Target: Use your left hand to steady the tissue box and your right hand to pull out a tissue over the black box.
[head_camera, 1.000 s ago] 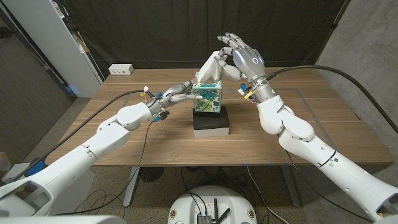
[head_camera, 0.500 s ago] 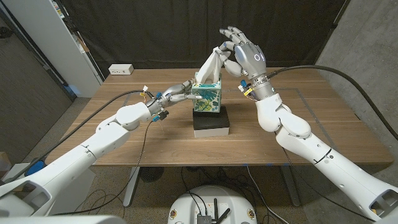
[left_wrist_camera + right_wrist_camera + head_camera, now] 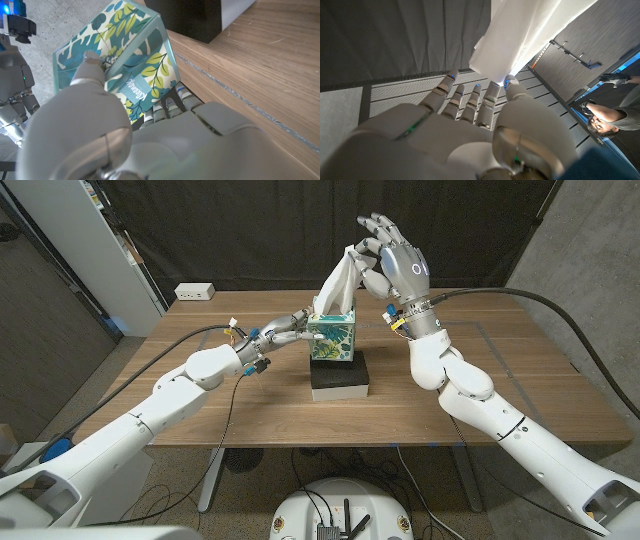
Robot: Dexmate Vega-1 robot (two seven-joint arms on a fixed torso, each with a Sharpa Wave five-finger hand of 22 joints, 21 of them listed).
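A teal, leaf-patterned tissue box [image 3: 333,337] stands on top of the black box [image 3: 339,378] at the table's middle. My left hand [image 3: 287,328] grips the tissue box [image 3: 120,65] from its left side, fingers wrapped against its wall. High above the box, my right hand [image 3: 392,265] pinches the top of a white tissue [image 3: 337,281] that stretches taut down into the box's slot. In the right wrist view the tissue [image 3: 525,30] is held between thumb and fingers of my right hand [image 3: 470,130].
A white power strip [image 3: 194,292] lies at the table's [image 3: 520,380] far left corner. A white cabinet [image 3: 90,250] stands left of the table, with a dark curtain behind. A person [image 3: 610,117] shows in the right wrist view.
My right hand has risen, drawing the tissue longer and tauter out of the box. The left hand and the tissue box have stayed put.
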